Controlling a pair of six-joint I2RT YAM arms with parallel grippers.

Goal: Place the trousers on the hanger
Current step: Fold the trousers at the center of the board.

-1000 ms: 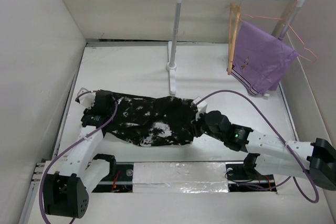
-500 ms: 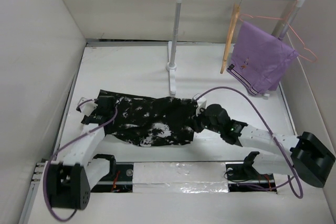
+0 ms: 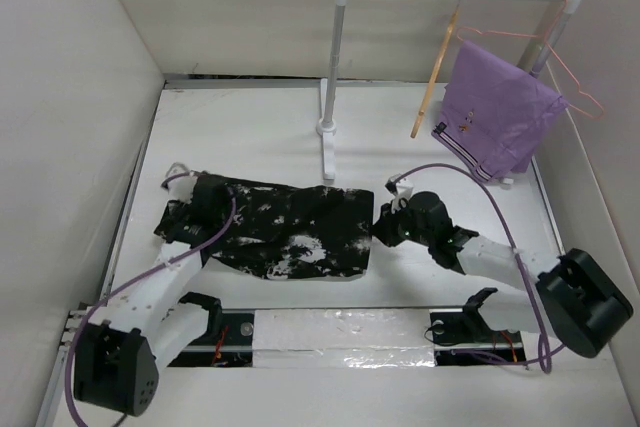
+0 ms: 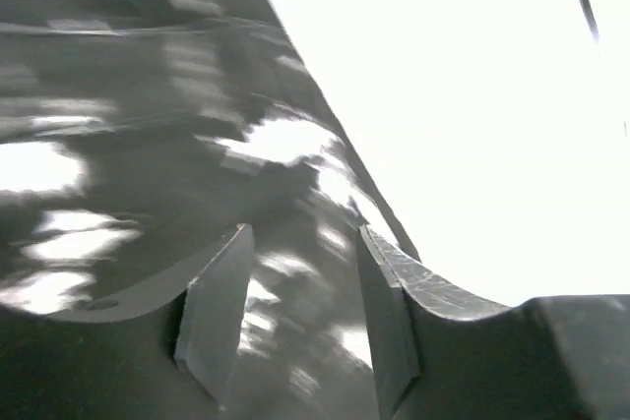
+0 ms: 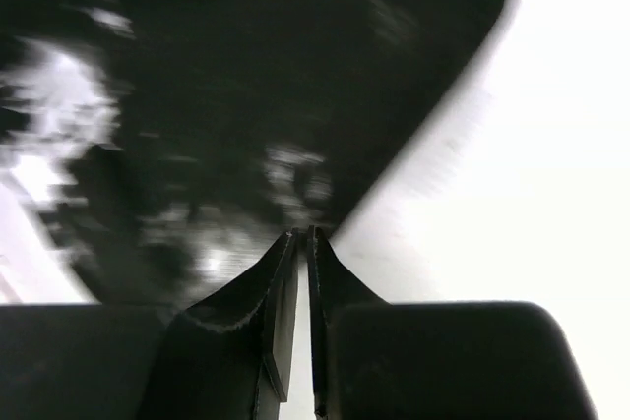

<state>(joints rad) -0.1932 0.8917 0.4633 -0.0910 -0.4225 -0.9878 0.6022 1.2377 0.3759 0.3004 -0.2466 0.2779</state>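
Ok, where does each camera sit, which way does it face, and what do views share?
Top external: above and behind the arm bases, looking down at the table; both arms show, with the trousers and the wooden hanger.
Left wrist: on the left arm, looking along the left gripper, fingers apart over the trousers' edge.
Right wrist: on the right arm, looking along the right gripper, fingers closed at the trousers' edge.
Shared: all show the trousers and the table.

Hanger more slanted, lower end further left.
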